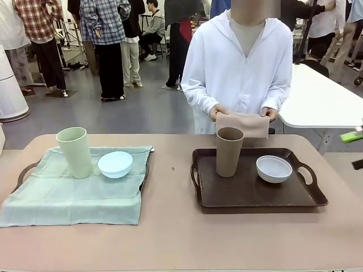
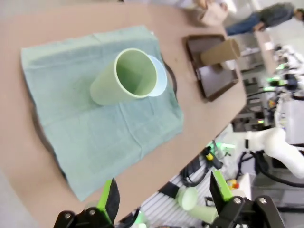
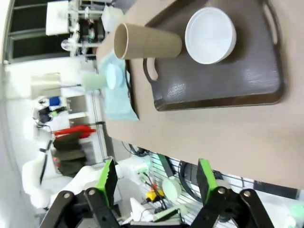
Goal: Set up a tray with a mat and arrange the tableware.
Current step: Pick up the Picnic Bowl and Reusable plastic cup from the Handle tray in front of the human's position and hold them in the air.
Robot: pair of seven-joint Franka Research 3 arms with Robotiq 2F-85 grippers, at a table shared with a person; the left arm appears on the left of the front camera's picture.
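No writing, label, brand, number or sign is legible anywhere here.

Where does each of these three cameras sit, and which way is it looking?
Front: fixed between the arms, facing the person holding a cloth.
Left wrist: on that arm, looking past the open left gripper at the pale green cup.
Right wrist: past the open right gripper at the brown tray.
Shared: brown cup, in all three.
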